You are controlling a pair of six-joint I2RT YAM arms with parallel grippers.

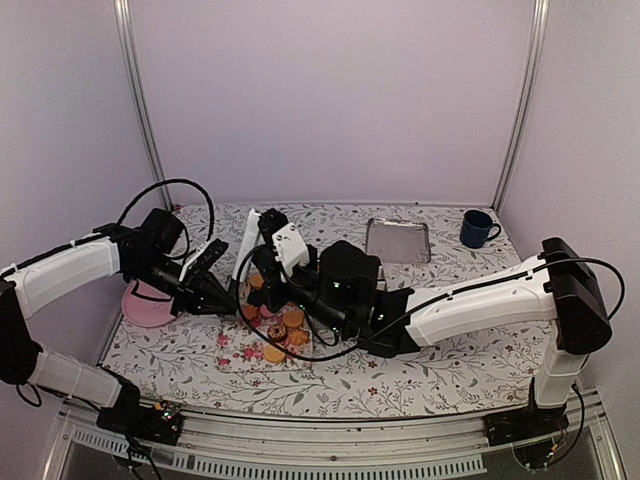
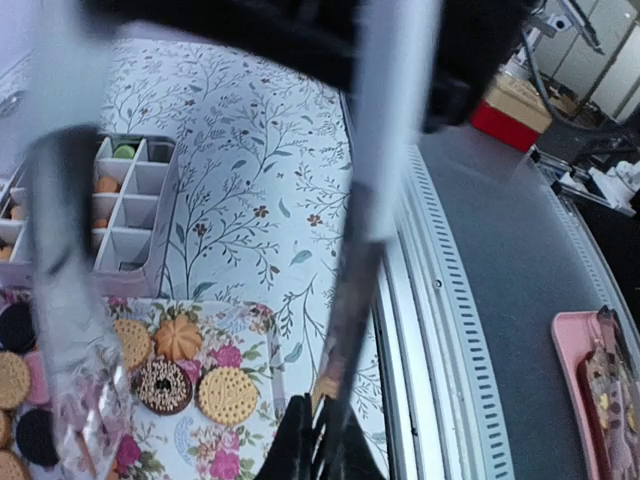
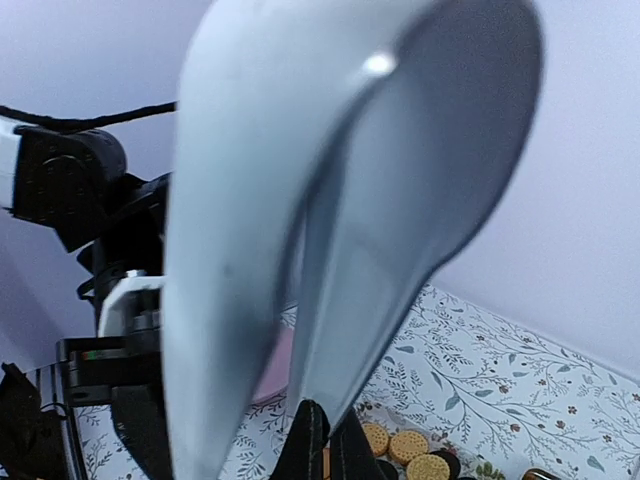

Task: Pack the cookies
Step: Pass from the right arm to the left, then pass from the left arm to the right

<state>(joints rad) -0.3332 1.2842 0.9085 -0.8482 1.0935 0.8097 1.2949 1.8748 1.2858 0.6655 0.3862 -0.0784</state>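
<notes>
While left jaws and right jaws both pinch white tongs (image 3: 250,200), cookies (image 1: 290,320) below: probably tongs-readying step; next needs a steady paired pull with no slip.

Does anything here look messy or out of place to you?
Yes: the cookies lie loose and scattered on the floral mat, only a few in the divided box. White tongs are pinched by the right end effector.
</notes>
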